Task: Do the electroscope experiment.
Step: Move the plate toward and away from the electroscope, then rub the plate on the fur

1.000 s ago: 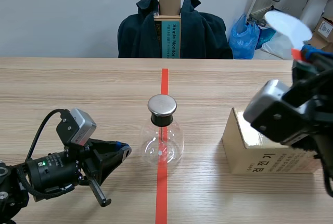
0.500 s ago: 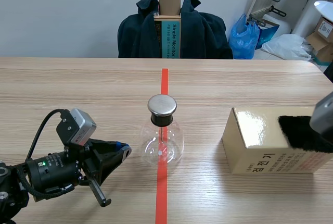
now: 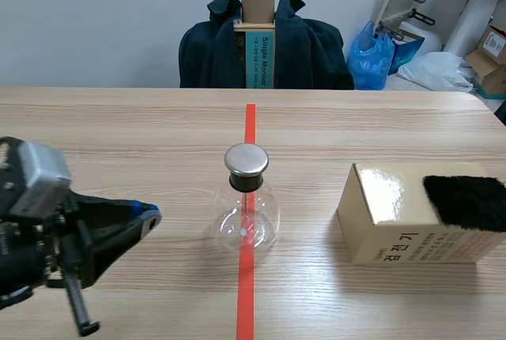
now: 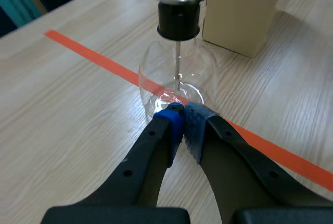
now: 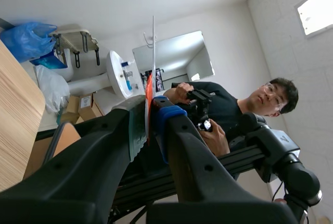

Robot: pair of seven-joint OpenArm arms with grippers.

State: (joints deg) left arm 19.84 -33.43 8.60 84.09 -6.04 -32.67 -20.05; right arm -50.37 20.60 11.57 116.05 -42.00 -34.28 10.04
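Electroscope [image 3: 247, 205] on tape [image 3: 250, 126], box [image 3: 395, 225] beside; left claw [image 4: 183, 117] together near it, right claw [image 5: 149, 122] clamps thin plate [image 5: 149, 92].

left tool [image 3: 149, 216] drawn back, right tool [image 5: 148, 110] gone from scene view

Bright, even room light; glare lay on the glossy box [image 3: 378, 191] and the flask [image 3: 247, 221], with soft shadows beneath.
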